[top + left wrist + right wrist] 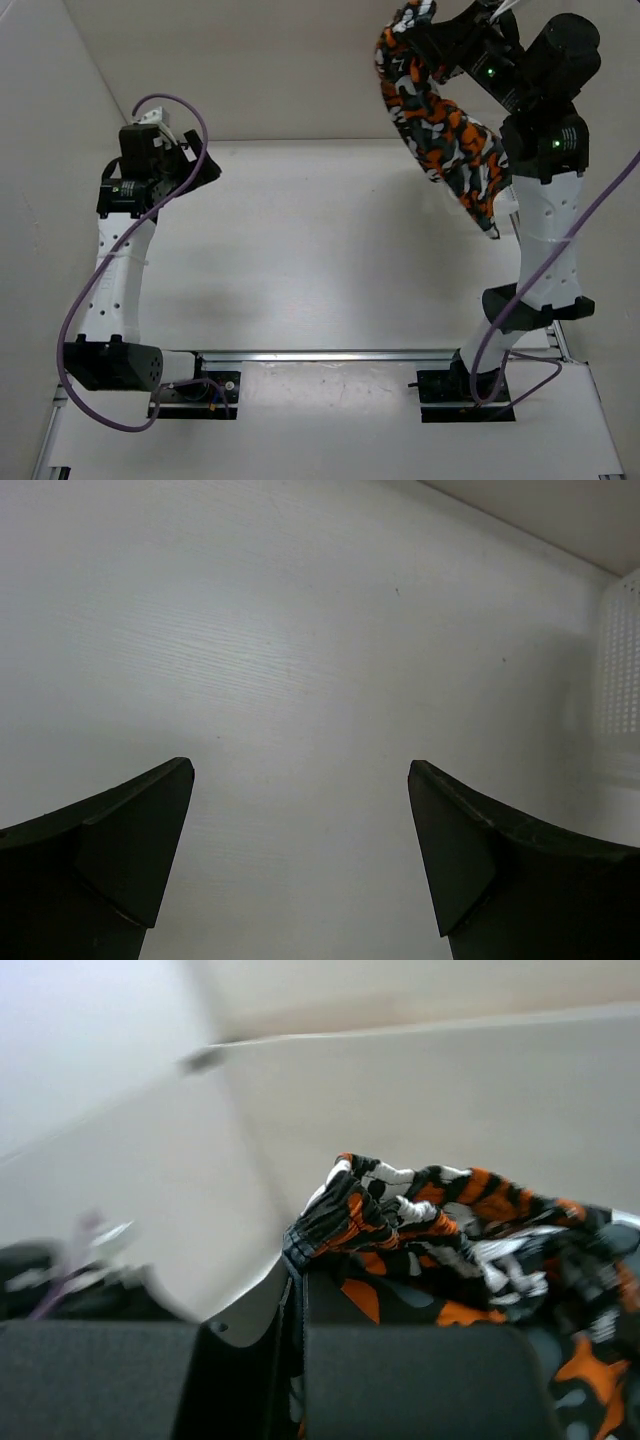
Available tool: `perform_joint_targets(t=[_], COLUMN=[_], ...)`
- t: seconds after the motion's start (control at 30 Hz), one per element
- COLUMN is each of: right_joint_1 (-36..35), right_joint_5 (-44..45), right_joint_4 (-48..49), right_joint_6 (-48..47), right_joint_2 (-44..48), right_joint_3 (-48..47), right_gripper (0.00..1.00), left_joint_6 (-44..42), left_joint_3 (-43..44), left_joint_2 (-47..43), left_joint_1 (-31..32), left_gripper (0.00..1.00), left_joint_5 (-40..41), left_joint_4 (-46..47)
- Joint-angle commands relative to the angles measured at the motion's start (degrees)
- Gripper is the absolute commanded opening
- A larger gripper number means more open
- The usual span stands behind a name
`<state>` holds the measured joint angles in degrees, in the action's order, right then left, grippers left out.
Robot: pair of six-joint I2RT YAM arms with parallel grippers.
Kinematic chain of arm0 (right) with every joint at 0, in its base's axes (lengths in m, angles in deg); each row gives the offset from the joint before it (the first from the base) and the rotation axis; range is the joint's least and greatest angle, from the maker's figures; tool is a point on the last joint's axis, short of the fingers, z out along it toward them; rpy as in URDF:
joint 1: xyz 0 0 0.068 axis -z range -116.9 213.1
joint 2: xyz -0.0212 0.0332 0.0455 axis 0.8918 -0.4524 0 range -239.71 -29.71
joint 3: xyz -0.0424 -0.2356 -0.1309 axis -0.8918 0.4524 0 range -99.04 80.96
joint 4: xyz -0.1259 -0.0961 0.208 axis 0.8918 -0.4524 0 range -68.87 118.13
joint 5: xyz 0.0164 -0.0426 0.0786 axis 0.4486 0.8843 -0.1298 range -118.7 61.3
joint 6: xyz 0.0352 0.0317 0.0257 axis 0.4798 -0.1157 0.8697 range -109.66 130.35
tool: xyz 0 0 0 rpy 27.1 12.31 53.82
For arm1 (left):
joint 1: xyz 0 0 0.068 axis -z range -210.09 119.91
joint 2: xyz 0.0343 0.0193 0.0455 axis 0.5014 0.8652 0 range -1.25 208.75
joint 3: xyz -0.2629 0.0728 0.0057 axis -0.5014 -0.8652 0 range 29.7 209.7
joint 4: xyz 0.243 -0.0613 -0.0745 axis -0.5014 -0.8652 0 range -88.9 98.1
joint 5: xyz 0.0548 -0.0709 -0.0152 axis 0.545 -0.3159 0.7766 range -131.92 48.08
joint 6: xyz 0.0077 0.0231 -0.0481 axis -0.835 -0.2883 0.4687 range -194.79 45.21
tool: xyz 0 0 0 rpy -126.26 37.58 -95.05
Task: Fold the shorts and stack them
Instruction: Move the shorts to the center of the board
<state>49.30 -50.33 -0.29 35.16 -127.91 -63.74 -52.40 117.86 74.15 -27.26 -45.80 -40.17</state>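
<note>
one pair of shorts (440, 125): soft limp fabric, camo print w/ orange, white, grey & black blotches, bunched into a long crumpled rope shape. it hangs in the air at the far right. the top end is pinched in the right gripper (420, 25) and the lower end dangles beside the right arm's white link, clear of the table (300, 250). on the wrist cam a gathered, ribbed edge is squeezed btwn its two flat black fingers (420, 1380), clamped tight on the cloth; pic is a bit blurred.

left gripper (205, 165) is at the far left over the table, holding nothing. its two black wedge-shaped tips stand wide apart w/ bare tabletop btwn them.

count: 2 arms (120, 270) w/ white perforated shells & black joints, 2 purple cables (75, 310), 2 green leds (556, 143) on the right arm.

surface: matte pale top w/ faint fine grain. plain white walls (40, 100) on 3 sides, metal rail (350, 354) along the near edge. a white perforated plastic thing (622, 670) sits at the right edge of the left wrist view.
</note>
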Motion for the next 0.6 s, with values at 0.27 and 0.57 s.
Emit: perform_joint_targets(t=[0.27,0.57], right_joint_1=[-11.16,-0.36], right_joint_5=[6.32,21.28], right_joint_4=[1.17,5.52], right_joint_6=[-6.61,-4.35], right_joint_2=[9.67,20.5], right_joint_3=[25.66,71.4], right_gripper=[0.0,0.86], left_joint_6=[-0.68,-0.6], left_joint_3=[3.08,-8.24], left_joint_2=[-5.17,-4.39], left_joint_1=[-9.42,-7.41], left_gripper=[1.0,0.99], left_joint_5=[-7.11,-12.11], left_joint_4=[-5.17,-3.68])
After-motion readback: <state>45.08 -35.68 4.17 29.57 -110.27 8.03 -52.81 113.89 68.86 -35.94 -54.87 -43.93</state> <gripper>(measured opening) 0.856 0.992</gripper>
